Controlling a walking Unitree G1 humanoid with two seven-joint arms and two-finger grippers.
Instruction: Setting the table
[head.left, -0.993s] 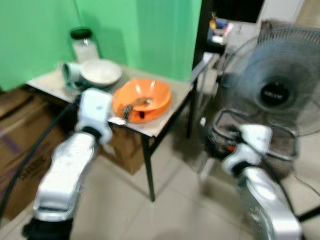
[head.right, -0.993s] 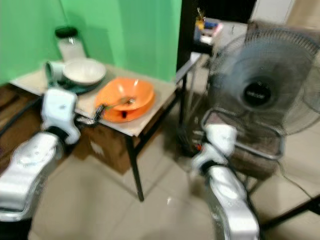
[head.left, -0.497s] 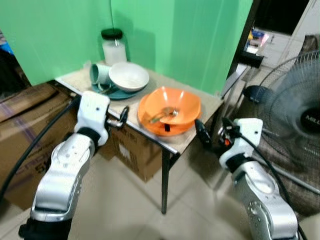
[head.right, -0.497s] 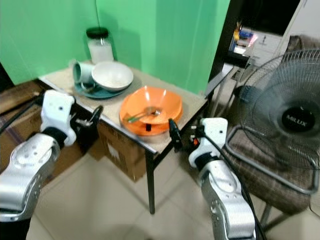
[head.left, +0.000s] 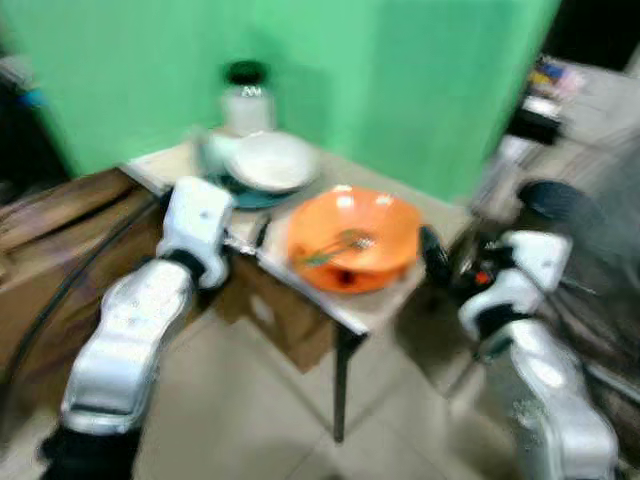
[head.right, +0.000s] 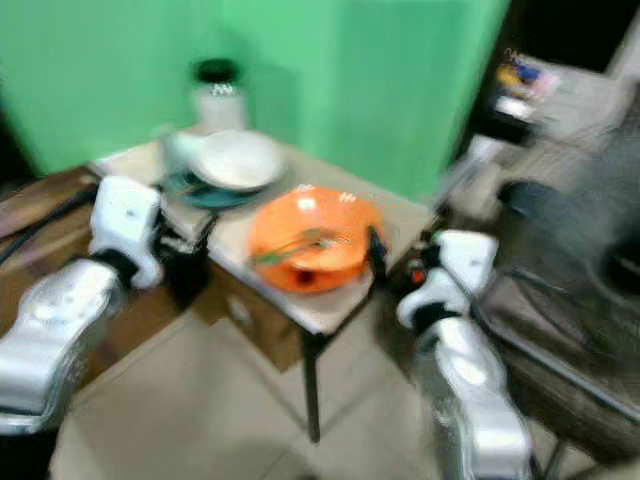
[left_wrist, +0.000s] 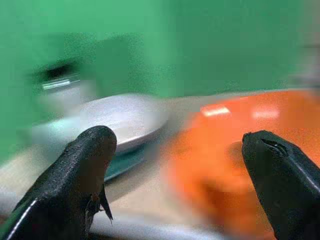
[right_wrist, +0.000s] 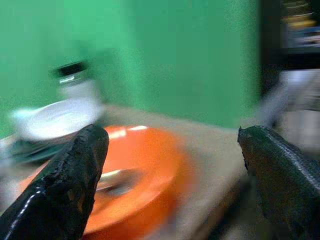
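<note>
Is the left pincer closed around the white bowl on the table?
No: the left pincer is open with nothing between its fingers, and the white bowl rests apart on the table beyond.

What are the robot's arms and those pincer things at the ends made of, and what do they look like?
Both arms are rounded silver shells with white, boxy wrist blocks. A thick black cable trails along the left arm, and a thinner one loops by the right arm, where a small red spot shows at the wrist. Each ends in jaws of two long, matte black fingers with rounded, slightly textured tips.
</note>
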